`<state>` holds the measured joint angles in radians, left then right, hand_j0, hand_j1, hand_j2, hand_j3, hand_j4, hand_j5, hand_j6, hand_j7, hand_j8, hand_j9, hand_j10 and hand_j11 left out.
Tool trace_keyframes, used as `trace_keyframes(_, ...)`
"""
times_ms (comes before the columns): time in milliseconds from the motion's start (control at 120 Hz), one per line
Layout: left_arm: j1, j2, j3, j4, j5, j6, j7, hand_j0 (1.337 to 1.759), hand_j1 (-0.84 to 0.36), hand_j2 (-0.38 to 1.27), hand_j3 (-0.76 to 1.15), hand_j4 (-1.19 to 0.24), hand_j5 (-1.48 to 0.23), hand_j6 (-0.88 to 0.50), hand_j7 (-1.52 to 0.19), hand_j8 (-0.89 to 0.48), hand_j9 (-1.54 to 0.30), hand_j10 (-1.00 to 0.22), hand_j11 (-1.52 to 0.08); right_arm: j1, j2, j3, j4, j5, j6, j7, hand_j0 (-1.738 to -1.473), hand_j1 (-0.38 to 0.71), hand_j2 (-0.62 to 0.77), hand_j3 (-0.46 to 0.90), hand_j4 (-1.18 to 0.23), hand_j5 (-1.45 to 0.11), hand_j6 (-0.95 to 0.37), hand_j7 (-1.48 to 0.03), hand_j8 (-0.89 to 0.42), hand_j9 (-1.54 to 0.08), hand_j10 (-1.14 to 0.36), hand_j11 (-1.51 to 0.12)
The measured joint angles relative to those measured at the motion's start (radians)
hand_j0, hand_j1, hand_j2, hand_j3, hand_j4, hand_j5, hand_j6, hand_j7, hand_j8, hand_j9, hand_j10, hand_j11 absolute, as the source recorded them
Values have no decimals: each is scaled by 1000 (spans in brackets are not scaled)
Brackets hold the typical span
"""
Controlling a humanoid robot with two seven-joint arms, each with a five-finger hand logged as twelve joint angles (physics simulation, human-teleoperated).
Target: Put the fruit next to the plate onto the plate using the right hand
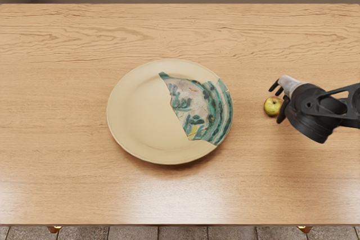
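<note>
A small yellow-green fruit (272, 105), like an apple, lies on the table just right of the plate. The plate (140, 116) is large and cream-coloured, with a green and teal painted wedge on its right side. My right hand (281, 96) comes in from the right edge, black with a grey wrist. It sits right beside the fruit, its dark fingers (275, 86) spread above and behind the fruit and one finger down along the fruit's right side. The fruit rests on the table and is not lifted. The left arm is out of view.
The wooden table (84, 37) spans the whole view, with its front edge near the bottom and its back edge at the top. Nothing else stands on it.
</note>
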<state>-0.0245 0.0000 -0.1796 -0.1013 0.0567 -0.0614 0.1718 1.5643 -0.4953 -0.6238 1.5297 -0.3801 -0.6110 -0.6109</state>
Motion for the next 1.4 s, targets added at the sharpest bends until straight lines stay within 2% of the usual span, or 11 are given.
trace_keyframes(392, 0, 0, 0, 0, 0, 0, 0, 1658, 58, 49, 0, -243, -316, -243, -316, -243, -316, -243, -316, -41, 33, 40, -48, 1, 0, 0, -1658, 49, -65, 0, -333, -432, -333, -432, -333, -432, -333, -432)
trace_keyframes(683, 0, 0, 0, 0, 0, 0, 0, 1658, 58, 49, 0, -243, -316, -243, -316, -243, -316, -243, -316, -45, 34, 44, -51, -1, 0, 0, -1658, 204, -90, 0, -465, -597, -464, -601, -426, -601, -464, -601)
trace_keyframes(817, 0, 0, 0, 0, 0, 0, 0, 1658, 58, 49, 0, -243, -316, -243, -316, -243, -316, -243, -316, -46, 33, 44, -57, -2, 0, 0, -1657, 247, 59, 0, -540, -687, -498, -694, -444, -695, -536, -695)
trace_keyframes(892, 0, 0, 0, 0, 0, 0, 0, 1658, 58, 49, 0, -243, -316, -243, -316, -243, -316, -243, -316, -56, 34, 46, -71, -14, 9, 0, -1650, 253, -69, 1, -523, -778, -449, -726, -369, -769, -530, -771)
trace_keyframes(958, 0, 0, 0, 0, 0, 0, 0, 1658, 57, 49, -1, -243, -316, -243, -316, -243, -316, -243, -316, -65, 34, 47, -82, -18, 12, 0, -1643, 374, 133, -1, -521, -825, -413, -746, -348, -817, -529, -822)
trace_keyframes(967, 0, 0, 0, 0, 0, 0, 0, 1658, 57, 49, -1, -243, -316, -243, -316, -243, -316, -243, -316, -66, 34, 47, -83, -19, 12, 0, -1642, 383, 224, -1, -522, -828, -407, -748, -343, -821, -530, -826)
trace_keyframes(992, 0, 0, 0, 0, 0, 0, 0, 1658, 57, 49, -1, -243, -316, -243, -316, -243, -316, -243, -316, -69, 34, 47, -86, -18, 9, 0, -1643, 366, 260, -1, -536, -820, -402, -754, -366, -818, -541, -823)
trace_keyframes(1058, 0, 0, 0, 0, 0, 0, 0, 1658, 57, 49, -1, -243, -316, -243, -316, -243, -316, -243, -316, -78, 34, 47, -93, -20, 7, 2, -1640, 301, 118, -3, -565, -804, -430, -766, -377, -822, -560, -828)
trace_keyframes(1158, 0, 0, 0, 0, 0, 0, 0, 1658, 58, 49, -1, -243, -316, -243, -316, -243, -316, -243, -316, -89, 34, 46, -100, -22, 4, 1, -1636, 277, 23, -2, -599, -783, -414, -779, -408, -804, -592, -808)
trace_keyframes(1292, 0, 0, 0, 0, 0, 0, 0, 1658, 58, 49, -1, -243, -316, -243, -316, -243, -316, -243, -316, -90, 32, 46, -108, -12, 3, 0, -1639, 282, 63, 0, -602, -797, -384, -787, -402, -820, -593, -823)
trace_keyframes(1400, 0, 0, 0, 0, 0, 0, 0, 1658, 58, 49, 0, -243, -316, -243, -316, -243, -316, -243, -316, -83, -2, 90, -109, 2, 1, 0, -1647, 273, 142, 0, -603, -801, -432, -791, -452, -814, -598, -817)
